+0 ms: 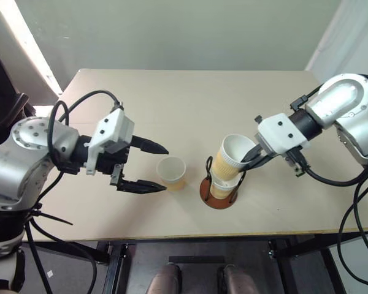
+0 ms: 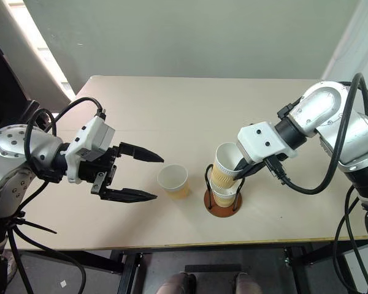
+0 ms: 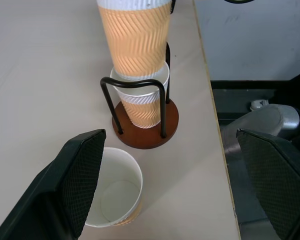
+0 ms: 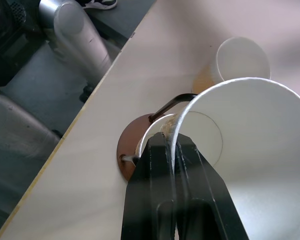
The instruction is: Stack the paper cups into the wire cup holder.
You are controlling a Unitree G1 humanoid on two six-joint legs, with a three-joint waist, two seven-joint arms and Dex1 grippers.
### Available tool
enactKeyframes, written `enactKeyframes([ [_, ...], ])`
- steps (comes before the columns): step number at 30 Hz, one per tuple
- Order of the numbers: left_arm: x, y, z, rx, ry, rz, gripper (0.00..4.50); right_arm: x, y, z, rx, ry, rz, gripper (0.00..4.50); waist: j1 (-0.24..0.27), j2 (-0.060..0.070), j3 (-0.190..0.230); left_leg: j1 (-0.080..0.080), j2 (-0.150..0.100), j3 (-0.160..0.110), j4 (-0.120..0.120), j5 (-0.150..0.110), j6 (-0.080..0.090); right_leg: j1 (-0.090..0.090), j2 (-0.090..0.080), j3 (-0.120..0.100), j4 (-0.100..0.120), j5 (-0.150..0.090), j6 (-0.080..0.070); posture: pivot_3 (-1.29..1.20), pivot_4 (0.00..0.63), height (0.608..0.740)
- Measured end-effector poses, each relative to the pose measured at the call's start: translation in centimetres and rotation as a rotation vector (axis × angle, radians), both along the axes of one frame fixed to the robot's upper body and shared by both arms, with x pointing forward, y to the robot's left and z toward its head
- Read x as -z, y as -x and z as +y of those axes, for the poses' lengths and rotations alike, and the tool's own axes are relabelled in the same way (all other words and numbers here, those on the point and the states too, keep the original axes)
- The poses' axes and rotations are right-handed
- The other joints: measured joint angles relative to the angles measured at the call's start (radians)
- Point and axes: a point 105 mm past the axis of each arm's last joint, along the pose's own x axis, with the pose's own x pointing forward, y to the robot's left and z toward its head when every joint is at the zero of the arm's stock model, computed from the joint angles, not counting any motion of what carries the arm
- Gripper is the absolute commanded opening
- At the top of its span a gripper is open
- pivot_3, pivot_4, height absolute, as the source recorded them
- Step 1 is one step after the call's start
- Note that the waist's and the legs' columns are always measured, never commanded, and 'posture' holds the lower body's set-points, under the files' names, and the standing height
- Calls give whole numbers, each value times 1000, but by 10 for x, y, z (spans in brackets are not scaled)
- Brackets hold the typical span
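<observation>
The wire cup holder (image 1: 219,195) stands near the table's front edge, with one paper cup (image 1: 223,188) seated low inside its black loops. A second paper cup (image 1: 233,158) sits tilted in the top of that one, its rim pinched by my right gripper (image 1: 250,160), which is shut on it. A third paper cup (image 1: 172,173) stands upright on the table, left of the holder. My left gripper (image 1: 162,166) is open just left of that cup, one finger on each side of it without touching. In the left wrist view the loose cup (image 3: 114,194) lies beside one finger.
The beige table (image 1: 190,98) stretches away behind the cups with free room. Its front edge (image 1: 233,233) runs close below the holder. A grey-green wall stands behind the table.
</observation>
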Motion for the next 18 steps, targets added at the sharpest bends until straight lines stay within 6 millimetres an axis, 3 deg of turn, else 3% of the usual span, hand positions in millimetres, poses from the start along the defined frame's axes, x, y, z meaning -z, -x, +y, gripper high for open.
enactKeyframes([
  [4,0,0,0,0,-1,-3,4500,3,-2,-1,-1,21,-12,909,0,0,0,0,0,0,0,0,0,0,0,0,0,0,0,0,150,740],
  [9,1,-2,1,-12,-10,-10,4500,7,-3,-1,0,36,-2,2666,0,0,0,0,0,0,0,0,0,0,0,0,0,0,0,0,150,740],
  [13,4,-16,3,-60,-42,-41,4500,0,-6,1,28,0,9,4100,1,0,0,0,0,0,0,0,0,0,0,0,0,0,0,0,150,740],
  [18,-8,-50,0,-114,-50,-141,4500,-43,-13,10,178,-333,44,4100,2,-1,0,0,0,0,0,1,0,0,0,0,0,1,-1,0,150,740],
])
